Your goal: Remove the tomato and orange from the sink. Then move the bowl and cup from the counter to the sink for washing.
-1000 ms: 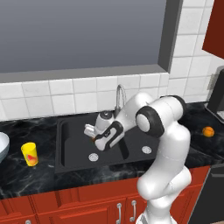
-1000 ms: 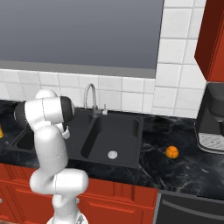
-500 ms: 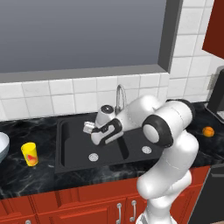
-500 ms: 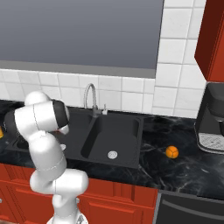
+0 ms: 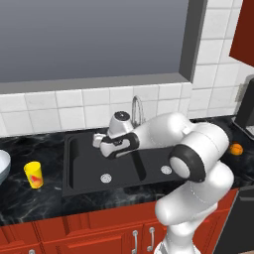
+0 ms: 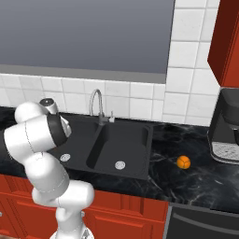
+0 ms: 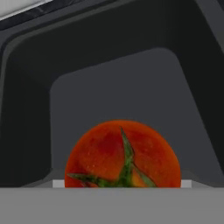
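Note:
The tomato [image 7: 123, 155], dark red with a green stem, looms large at the bottom middle of the hand view, held between my gripper's fingers above the floor of the black sink [image 5: 149, 171]. In the left base view my gripper [image 5: 97, 144] reaches left over the back of the left basin, closed on the tomato; the hand hides the tomato there. The orange [image 5: 236, 149] [image 6: 183, 162] rests on the counter right of the sink [image 6: 133, 140]. On the counter left of the sink stands the yellow cup [image 5: 33, 174], and beside it the bowl [image 5: 2, 166] is cut by the left edge.
The curved faucet [image 5: 135, 106] [image 6: 95, 105] rises behind the divider, just right of my hand. A dark coffee machine [image 6: 226, 126] stands at the far right of the counter. A tiled wall and a window ledge run behind the sink.
My arm has stretched slightly further left, raising the gripper over the left basin. The jaws stay equally wide. Orange, cup and bowl have not moved.

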You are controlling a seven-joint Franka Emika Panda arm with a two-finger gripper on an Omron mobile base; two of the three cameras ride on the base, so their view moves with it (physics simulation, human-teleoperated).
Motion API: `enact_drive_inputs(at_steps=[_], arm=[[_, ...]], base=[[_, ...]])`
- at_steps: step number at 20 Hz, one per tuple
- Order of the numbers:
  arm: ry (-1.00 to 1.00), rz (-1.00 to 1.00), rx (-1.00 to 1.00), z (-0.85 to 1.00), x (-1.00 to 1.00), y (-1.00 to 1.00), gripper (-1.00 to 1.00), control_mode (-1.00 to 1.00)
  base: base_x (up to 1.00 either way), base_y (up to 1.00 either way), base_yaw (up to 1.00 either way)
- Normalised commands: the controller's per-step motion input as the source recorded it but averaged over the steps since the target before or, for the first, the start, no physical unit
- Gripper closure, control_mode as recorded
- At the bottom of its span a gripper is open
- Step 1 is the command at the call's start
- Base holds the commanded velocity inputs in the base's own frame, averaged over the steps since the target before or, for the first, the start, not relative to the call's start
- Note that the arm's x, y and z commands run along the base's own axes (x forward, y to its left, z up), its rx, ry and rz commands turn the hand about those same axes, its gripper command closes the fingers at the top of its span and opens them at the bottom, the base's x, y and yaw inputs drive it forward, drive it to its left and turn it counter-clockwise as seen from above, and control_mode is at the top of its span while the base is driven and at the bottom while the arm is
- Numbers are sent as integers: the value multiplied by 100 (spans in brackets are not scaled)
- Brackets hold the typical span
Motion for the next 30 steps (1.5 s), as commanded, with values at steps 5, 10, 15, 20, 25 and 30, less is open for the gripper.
enact_drive_inputs(at_steps=[5,10,15,20,25,30], arm=[[0,7,-4,35,-11,16,100,-100],[0,7,-2,33,-11,16,100,-100],[0,6,0,29,-3,23,100,-100],[-3,6,0,28,0,27,100,-100],[-8,1,-1,21,0,32,100,-100],[0,1,0,21,0,35,100,-100]], base=[[0,0,0],[0,0,0],[0,0,0],[0,0,0],[0,0,0],[0,0,0]])
